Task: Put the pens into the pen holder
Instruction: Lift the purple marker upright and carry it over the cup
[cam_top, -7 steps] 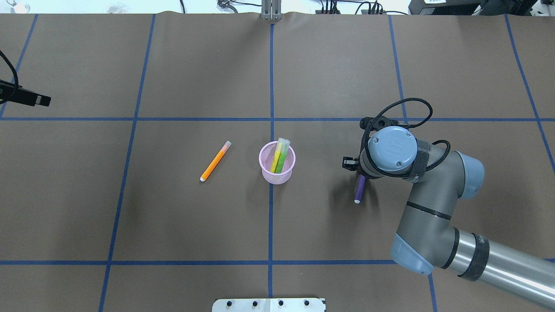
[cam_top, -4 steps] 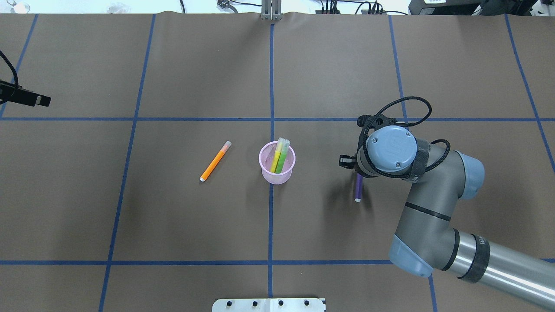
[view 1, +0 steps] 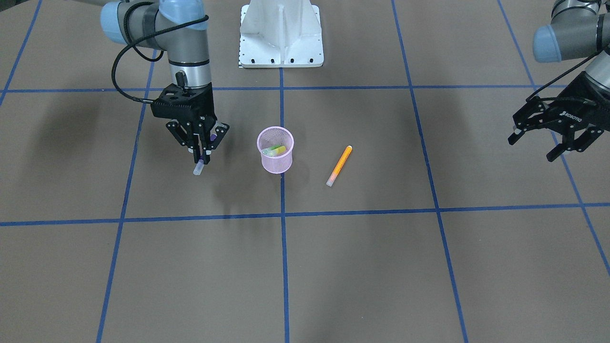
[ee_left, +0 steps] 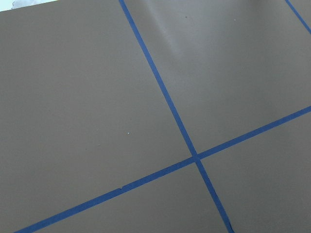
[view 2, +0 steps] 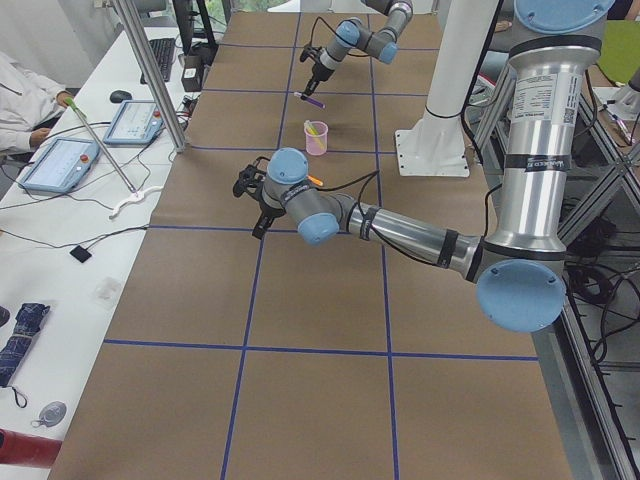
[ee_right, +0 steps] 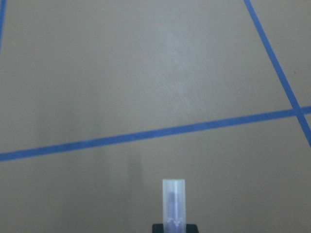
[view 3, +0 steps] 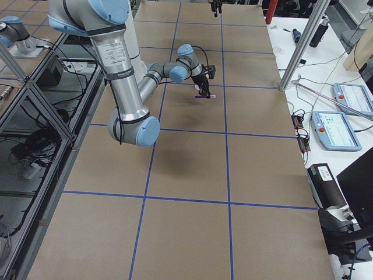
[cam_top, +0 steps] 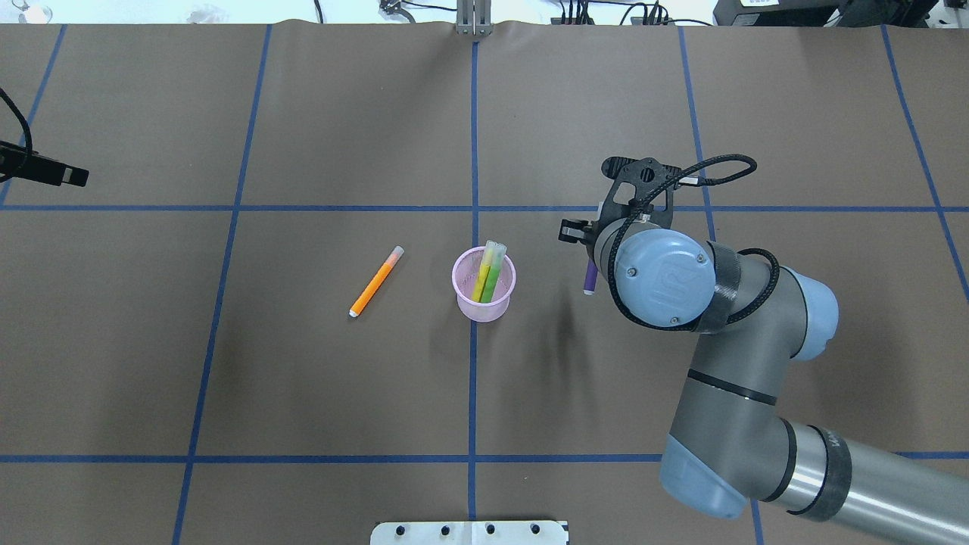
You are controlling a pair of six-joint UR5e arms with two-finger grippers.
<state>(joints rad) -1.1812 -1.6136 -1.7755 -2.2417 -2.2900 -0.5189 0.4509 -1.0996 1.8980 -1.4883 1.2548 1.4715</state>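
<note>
My right gripper [view 1: 200, 151] is shut on the purple pen [view 1: 198, 164] and holds it above the table, pale cap end pointing out past the fingers. The pen also shows in the overhead view [cam_top: 590, 278] and the right wrist view [ee_right: 173, 201]. The pink mesh pen holder [cam_top: 483, 309] stands at the table's middle, a little to the left of that gripper in the overhead view. A green pen [cam_top: 493, 274] and a yellow one stand inside it. The orange pen [cam_top: 375, 281] lies flat on the table on the holder's other side. My left gripper [view 1: 533, 146] is open, empty and far off.
Brown table cover with blue tape grid lines [cam_top: 473, 151]. The white robot base plate [view 1: 281, 33] sits at the robot's edge of the table. The left wrist view holds only table and tape lines.
My right gripper has lifted the purple pen off the table and carried it toward the pen holder and slightly farther from the robot. The left arm, orange pen and holder have not moved.
</note>
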